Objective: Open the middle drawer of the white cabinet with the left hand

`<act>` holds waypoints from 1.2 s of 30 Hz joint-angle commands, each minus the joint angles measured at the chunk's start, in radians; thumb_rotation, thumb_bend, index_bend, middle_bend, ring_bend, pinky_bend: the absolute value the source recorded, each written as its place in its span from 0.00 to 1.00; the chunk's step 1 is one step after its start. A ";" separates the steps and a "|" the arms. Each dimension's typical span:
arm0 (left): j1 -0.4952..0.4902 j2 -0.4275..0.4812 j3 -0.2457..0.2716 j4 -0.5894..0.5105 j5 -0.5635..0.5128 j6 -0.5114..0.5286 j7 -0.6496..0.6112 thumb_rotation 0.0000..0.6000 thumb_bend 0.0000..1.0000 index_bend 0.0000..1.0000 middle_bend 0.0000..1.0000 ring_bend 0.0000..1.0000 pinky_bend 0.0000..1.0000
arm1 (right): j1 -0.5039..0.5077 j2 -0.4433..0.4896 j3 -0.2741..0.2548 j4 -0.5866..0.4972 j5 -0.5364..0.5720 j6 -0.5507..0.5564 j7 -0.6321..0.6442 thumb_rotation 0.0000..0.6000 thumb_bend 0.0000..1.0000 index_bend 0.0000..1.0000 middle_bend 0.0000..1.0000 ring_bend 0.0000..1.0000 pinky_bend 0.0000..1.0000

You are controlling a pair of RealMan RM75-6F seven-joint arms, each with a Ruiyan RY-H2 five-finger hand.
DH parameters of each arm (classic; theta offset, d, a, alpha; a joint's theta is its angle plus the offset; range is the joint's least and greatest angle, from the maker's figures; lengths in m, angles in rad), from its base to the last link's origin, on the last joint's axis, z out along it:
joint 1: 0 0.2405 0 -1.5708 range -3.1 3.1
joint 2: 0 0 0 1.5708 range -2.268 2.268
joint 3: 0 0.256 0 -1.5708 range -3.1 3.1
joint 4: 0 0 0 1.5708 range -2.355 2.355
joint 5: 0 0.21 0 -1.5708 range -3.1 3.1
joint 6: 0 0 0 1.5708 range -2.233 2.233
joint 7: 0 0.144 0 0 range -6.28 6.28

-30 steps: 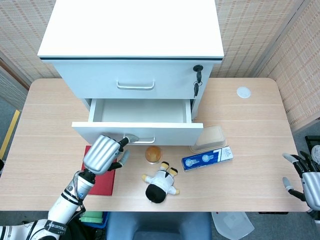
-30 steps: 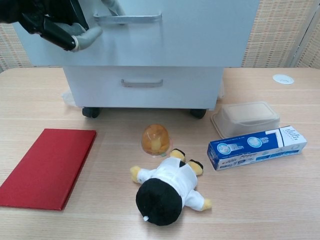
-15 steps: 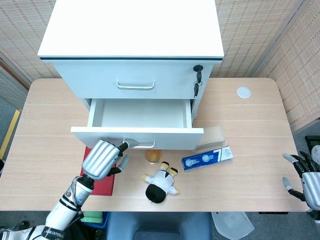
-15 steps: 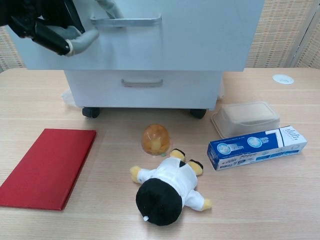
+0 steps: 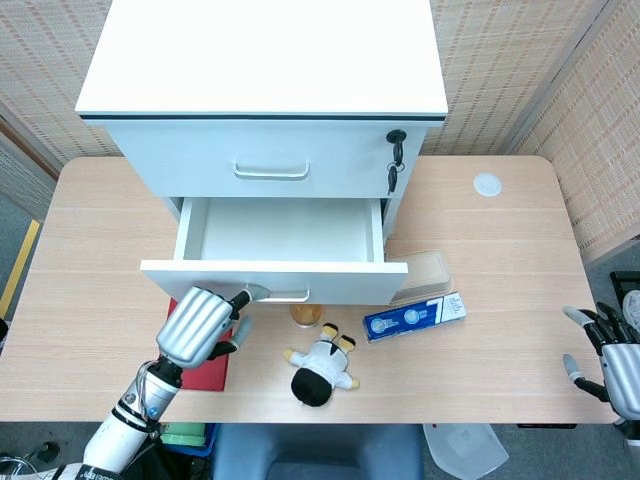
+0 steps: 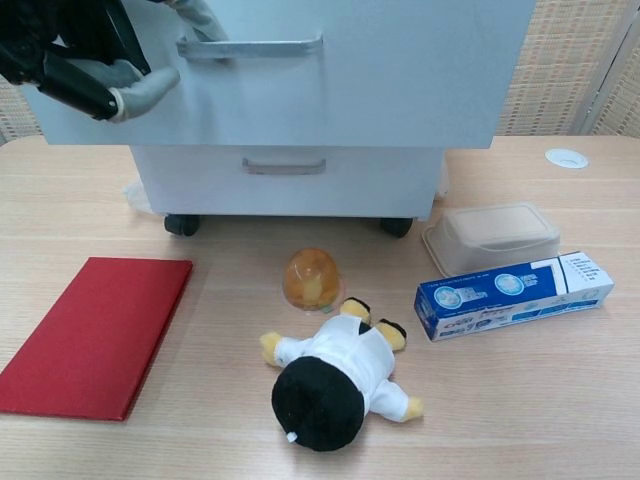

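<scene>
The white cabinet stands at the back of the table. Its middle drawer is pulled well out and its inside shows empty in the head view. My left hand is at the drawer's front, left of centre, with a finger hooked on the left end of the metal handle. In the chest view the same hand shows dark at the top left beside the handle. My right hand hangs past the table's right edge, fingers apart, holding nothing.
A red folder lies at the front left. An orange jelly cup and a plush doll sit in front of the cabinet. A blue box and a plastic container lie to the right. Keys hang from the top drawer's lock.
The middle drawer has slid a little further out toward me, drawn by my left hand, which moved toward the front and slightly left. The right hand has stayed put.
</scene>
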 commanded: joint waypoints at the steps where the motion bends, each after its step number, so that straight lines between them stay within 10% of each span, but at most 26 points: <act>1: 0.009 0.003 0.006 -0.009 0.012 0.007 0.005 1.00 0.55 0.30 0.98 1.00 1.00 | 0.000 0.000 0.000 0.000 0.000 0.000 0.000 1.00 0.34 0.18 0.22 0.18 0.21; 27: 0.096 0.019 0.041 0.000 0.228 0.061 -0.088 1.00 0.55 0.30 0.97 1.00 1.00 | -0.004 -0.002 -0.003 0.003 0.000 0.003 0.003 1.00 0.34 0.18 0.22 0.18 0.21; 36: 0.146 0.042 0.051 0.044 0.339 0.121 -0.158 1.00 0.54 0.63 0.95 1.00 1.00 | -0.001 -0.003 -0.003 0.004 0.004 -0.005 0.001 1.00 0.34 0.18 0.22 0.18 0.21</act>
